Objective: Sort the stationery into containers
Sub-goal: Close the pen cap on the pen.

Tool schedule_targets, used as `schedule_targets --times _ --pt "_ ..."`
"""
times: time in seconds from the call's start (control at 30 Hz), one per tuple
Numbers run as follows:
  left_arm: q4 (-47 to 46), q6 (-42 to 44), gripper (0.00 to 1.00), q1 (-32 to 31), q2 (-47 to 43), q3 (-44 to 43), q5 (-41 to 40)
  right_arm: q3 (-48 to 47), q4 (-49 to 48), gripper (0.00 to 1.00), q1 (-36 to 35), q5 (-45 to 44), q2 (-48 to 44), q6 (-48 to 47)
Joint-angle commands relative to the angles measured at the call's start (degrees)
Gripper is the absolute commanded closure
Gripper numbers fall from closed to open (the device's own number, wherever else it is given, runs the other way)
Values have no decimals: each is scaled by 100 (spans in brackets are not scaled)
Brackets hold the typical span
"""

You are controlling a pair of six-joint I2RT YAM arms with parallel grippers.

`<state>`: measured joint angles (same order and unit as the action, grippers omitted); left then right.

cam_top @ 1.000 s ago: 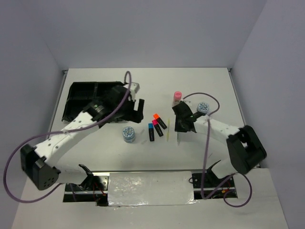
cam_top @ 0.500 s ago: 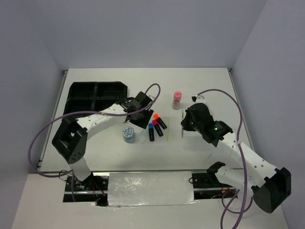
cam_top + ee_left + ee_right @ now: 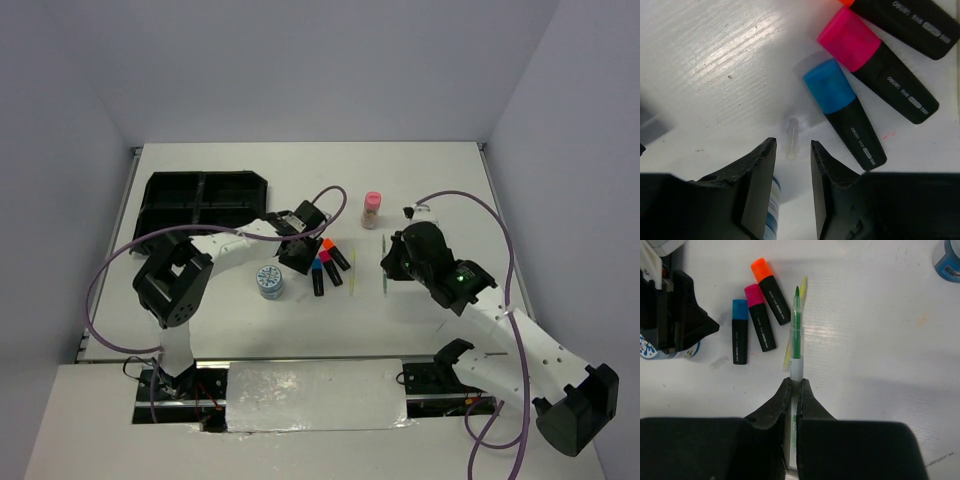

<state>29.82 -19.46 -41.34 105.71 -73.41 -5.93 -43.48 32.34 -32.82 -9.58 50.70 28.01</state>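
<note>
Grip on your right claw (image 3: 794,385) is clamped tight on the green pen (image 3: 797,335), which points forward across the worktop (image 3: 880,340). Your left claw (image 3: 792,146) stands parted a little, a tiny clear cap (image 3: 791,137) lying between its fingertips (image 3: 762,165), the blue-capped marker (image 3: 845,112) just beside. Only the top view shows the black tray (image 3: 165,190), far left.

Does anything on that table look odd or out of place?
Yes: a tiny clear cap lies loose beside the blue-capped marker, while the green pen in the right claw looks uncapped.
</note>
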Motion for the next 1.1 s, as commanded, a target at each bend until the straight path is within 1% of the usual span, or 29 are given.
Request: schedule_targets --times 0.0,0.2,0.27,0.3,0.37,0.43,0.5,0.57,0.63,0.67,0.73,0.77,0.8,0.83,0.87,0.9,0.93,0.97,1.0,1.03,1.07 --pt "-126 30 54 -23 160 142 -110 -64 106 100 -67 44 -174 -94" --pt "-231 4 54 -23 248 353 -127 -151 141 100 -128 44 -218 -68" --pt "-266 -13 57 -23 283 388 -101 -169 150 100 -163 44 -218 -50" --pt "-293 -31 62 -23 301 441 -66 -178 159 100 -181 53 -227 -50" --pt "-354 -49 66 -23 362 494 -22 -239 202 100 -216 36 -236 -33" --pt "-381 -58 78 -23 432 564 22 -283 229 100 -251 -8 -271 -32" --pt "-398 -75 87 -23 459 599 5 -318 264 100 -243 -8 -306 -32" --pt "-416 -93 92 -23 450 608 57 -319 221 100 -260 44 -341 -59" --pt "-407 -101 99 -23 389 538 101 -223 89 100 -260 307 -437 -94" --pt "-355 -136 100 -23 345 486 153 -170 -155 100 -260 491 -481 -181" --pt "-276 -180 100 -32 127 222 233 93 -516 100 -260 1228 -613 -296" --pt "-258 -268 100 -23 -23 117 381 190 -918 100 -260 1492 -666 -296" --pt "-310 -321 100 -23 -181 -49 478 313 -1148 100 -251 1747 -762 -270" --pt "-354 -408 100 -32 -548 -138 549 549 -1360 100 -286 2063 -833 -104" --pt "-468 -635 100 -40 -778 -208 663 699 -1866 100 -321 2092 -938 54" --pt "-843 -742 100 -49 -1006 -244 933 910 -2185 100 -348 2057 -1287 256" --pt "-1064 -1065 100 -93 -1496 -236 988 1356 -2832 100 -400 2014 -1499 684" --pt "-1380 -1268 100 -128 -1805 -157 1015 1560 -3134 100 -418 2074 -1675 880" --pt "-2253 -1436 100 -163 -2104 209 1189 1745 -3442 100 -427 2179 -1921 1047" --pt "-2731 -1646 100 -233 -2725 430 1261 1947 -3653 100 -445 2285 -1993 1266" --pt "-3250 -2075 100 -260 -3018 693 1296 2001 -3986 100 -514 2460 -2020 1321"
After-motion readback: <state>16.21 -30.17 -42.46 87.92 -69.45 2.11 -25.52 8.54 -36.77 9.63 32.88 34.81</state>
